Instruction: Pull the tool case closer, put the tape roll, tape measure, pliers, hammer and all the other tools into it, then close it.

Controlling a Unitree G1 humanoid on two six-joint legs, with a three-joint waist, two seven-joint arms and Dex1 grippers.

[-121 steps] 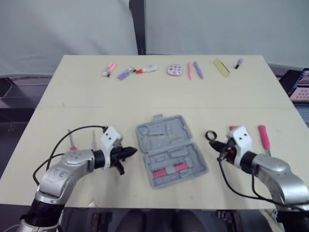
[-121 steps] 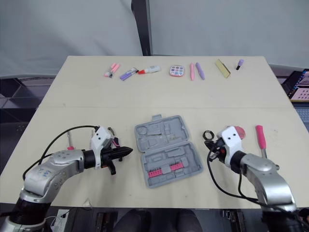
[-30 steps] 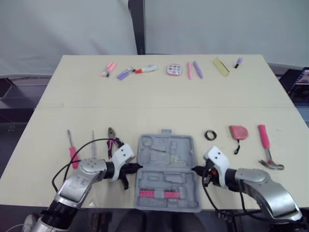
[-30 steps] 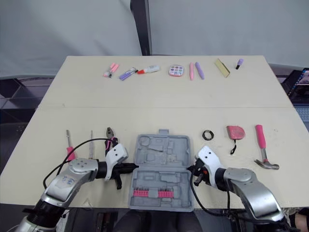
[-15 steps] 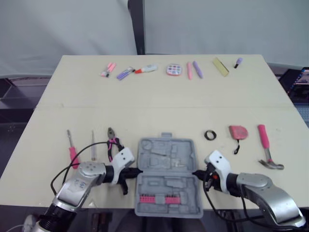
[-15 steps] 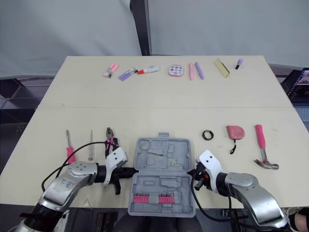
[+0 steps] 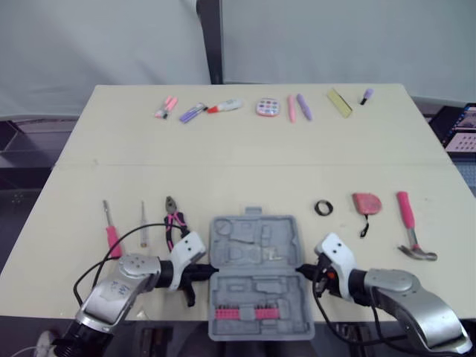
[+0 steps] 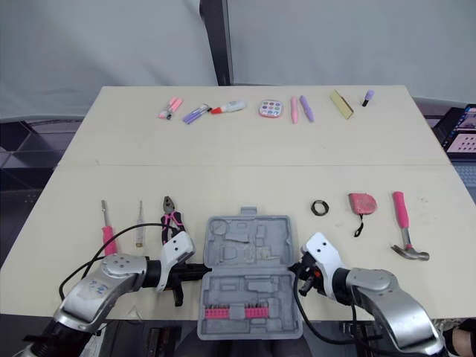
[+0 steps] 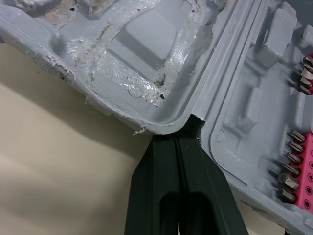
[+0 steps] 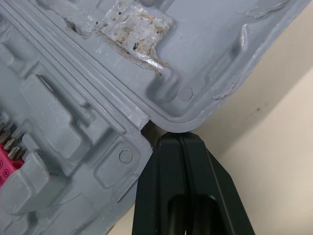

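Two grippers flank the open tool case (image 7: 258, 275).
At its 9 o'clock sits the left gripper (image 7: 207, 272), at 3 o'clock the right gripper (image 7: 301, 271), both jaws pressed together, empty, tips touching the hinge seam; the case lies at the table's (image 7: 245, 178) 6 o'clock edge.

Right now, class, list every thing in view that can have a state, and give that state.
tool case: open, both halves lying flat
left hand: shut, tips at the case's hinge notch
right hand: shut, tips at the opposite hinge notch
tape roll: lying flat, outside the case
tape measure: outside the case
hammer: lying flat, outside the case
pliers: outside the case
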